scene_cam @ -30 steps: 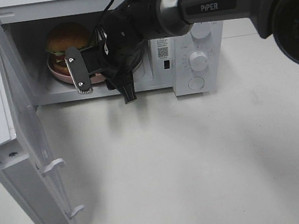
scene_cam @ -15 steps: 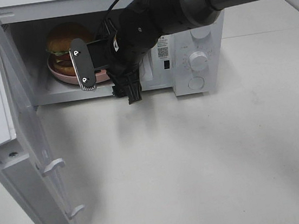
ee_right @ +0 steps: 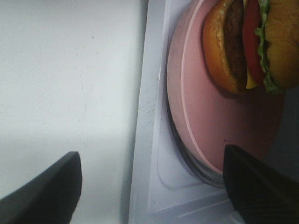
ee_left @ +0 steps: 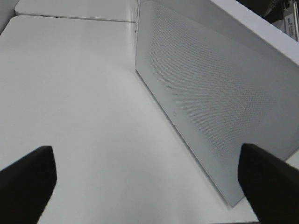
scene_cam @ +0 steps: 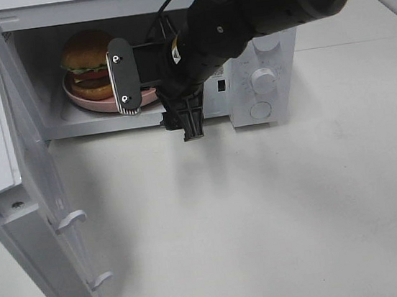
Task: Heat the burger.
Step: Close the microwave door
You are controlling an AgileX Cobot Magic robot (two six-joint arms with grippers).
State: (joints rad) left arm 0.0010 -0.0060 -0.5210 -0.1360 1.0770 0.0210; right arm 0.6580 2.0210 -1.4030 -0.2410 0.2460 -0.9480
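Finds the burger (scene_cam: 89, 57) inside the microwave (scene_cam: 130, 3), seated on a round pink plate (scene_cam: 80, 99) toward the left of the cavity

From the high camera, makes out the top bun, a lettuce edge, a strip of red, the dark patty and the bottom bun; notes the near right part of burger and plate covered by the right gripper (scene_cam: 163, 122)

From the right wrist camera, confirms bun, dark patty, tomato, cheese and lettuce on the burger (ee_right: 252, 46), cropped by the frame edge, with the plate (ee_right: 219, 126) cropped likewise

Places the right gripper (ee_right: 149, 186) at the cavity mouth, jaws spread wide and gripping nothing: one finger (scene_cam: 123, 78) in front of the plate rim, the other down past the sill over the white table (scene_cam: 279, 218). Cannot tell whether the upper finger touches the plate

Records the door (scene_cam: 39, 204) swung open on the left, its lower corner cut off. Sees the control panel partly hidden behind the arm (scene_cam: 260, 3), with one knob (scene_cam: 264, 80) clear

Sees the left gripper (ee_left: 147, 186) from its wrist camera only: just two dark fingertips (ee_left: 25, 182) at the frame edge, set wide apart with nothing between, above bare table beside a white perforated surface (ee_left: 215, 93). Cannot tell whether that surface is door or casing
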